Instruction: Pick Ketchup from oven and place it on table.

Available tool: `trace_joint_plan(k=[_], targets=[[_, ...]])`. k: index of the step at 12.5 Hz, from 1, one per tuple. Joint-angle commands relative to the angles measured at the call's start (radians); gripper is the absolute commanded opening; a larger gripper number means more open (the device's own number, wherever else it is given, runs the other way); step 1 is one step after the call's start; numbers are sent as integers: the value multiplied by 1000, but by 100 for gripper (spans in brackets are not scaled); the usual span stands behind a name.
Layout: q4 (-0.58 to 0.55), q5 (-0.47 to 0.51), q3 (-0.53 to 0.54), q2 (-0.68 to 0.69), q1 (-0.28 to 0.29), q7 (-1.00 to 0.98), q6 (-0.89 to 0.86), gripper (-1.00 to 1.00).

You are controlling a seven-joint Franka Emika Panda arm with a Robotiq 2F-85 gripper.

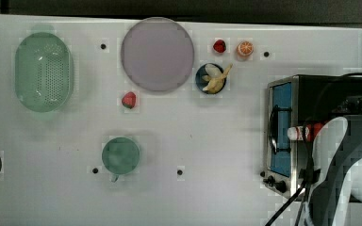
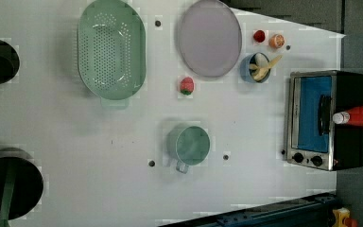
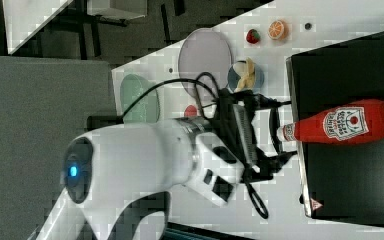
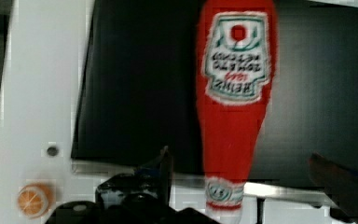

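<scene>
I saw ketchup (image 3: 342,125) lying flat atop oven (image 3: 350,180); gripper (image 4: 242,182) hung w/ fingers spread wide, astride cap end, nothing grasped.

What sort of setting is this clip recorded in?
Most likely a lab bench staged as a toy kitchen: a white table with screw holes, a toaster oven with ketchup on top, and play fruit.

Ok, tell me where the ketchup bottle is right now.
The ketchup bottle lies on its side on top of the oven, at the left view's right edge, its white cap pointing toward the oven's glass door.
</scene>
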Motion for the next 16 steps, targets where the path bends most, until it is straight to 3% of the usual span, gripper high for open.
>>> trace_joint_plan(k=[1, 7, 13, 14, 16], targets=[[34, 76, -19, 91, -25, -6, 43, 100], [73, 121, -20, 243, -98, -6, 136, 100], [74, 187, -17, 294, -101, -6, 158, 100], [75, 187, -17, 293, -101, -6, 159, 90], [71, 188, -17, 295, -103, -6, 157, 42]])
